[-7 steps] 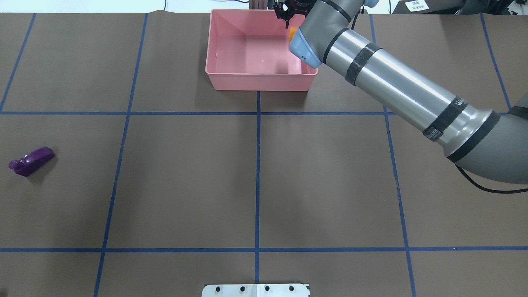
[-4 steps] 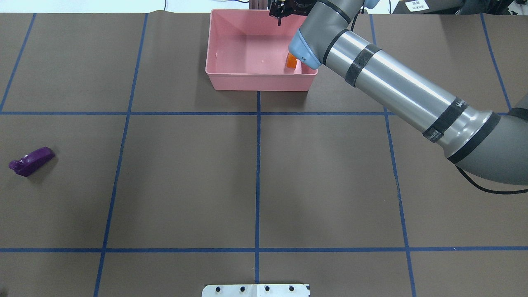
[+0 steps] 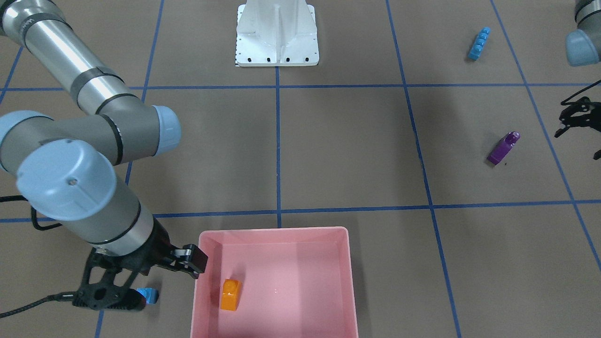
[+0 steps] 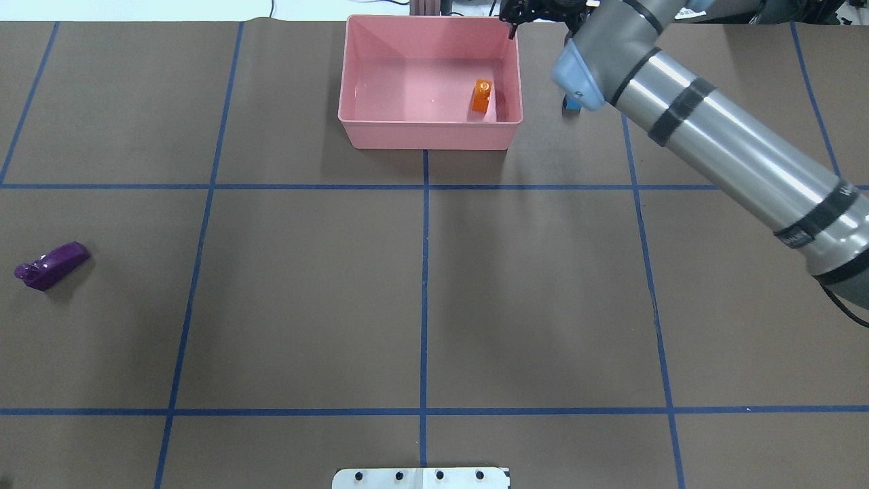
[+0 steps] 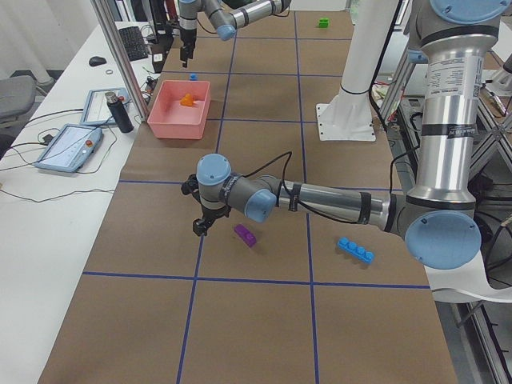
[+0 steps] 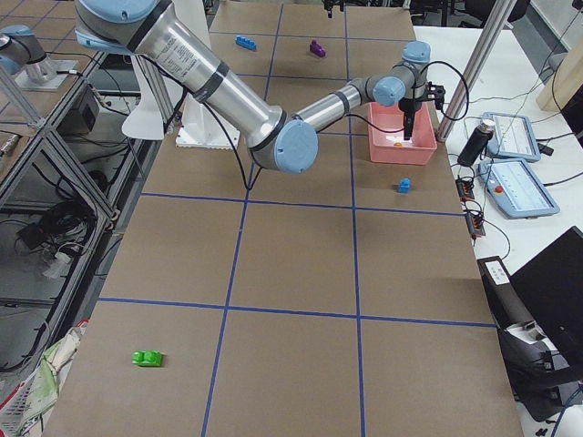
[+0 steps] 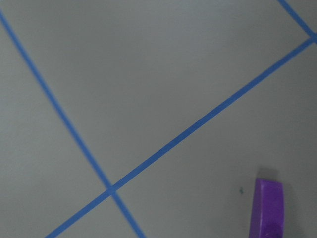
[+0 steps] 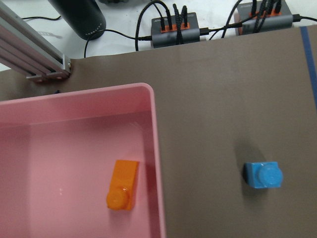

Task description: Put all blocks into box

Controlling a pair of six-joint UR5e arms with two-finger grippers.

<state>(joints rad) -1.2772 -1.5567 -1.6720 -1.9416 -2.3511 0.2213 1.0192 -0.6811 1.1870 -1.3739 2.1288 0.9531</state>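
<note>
Matte paper (image 4: 305,285), glossy orange brick (image 4: 482,96)

Overhead, front views face oppositely; both show box (image 4: 428,136).

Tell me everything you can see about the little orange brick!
The orange brick is a small, shiny plastic toy block, longer than it is wide, with a round stud showing at one end. It rests on the floor of the pink box, close beside one side wall but not leaning on it. It is the only brick in the box, and nothing holds it or touches it except the box floor.
</note>
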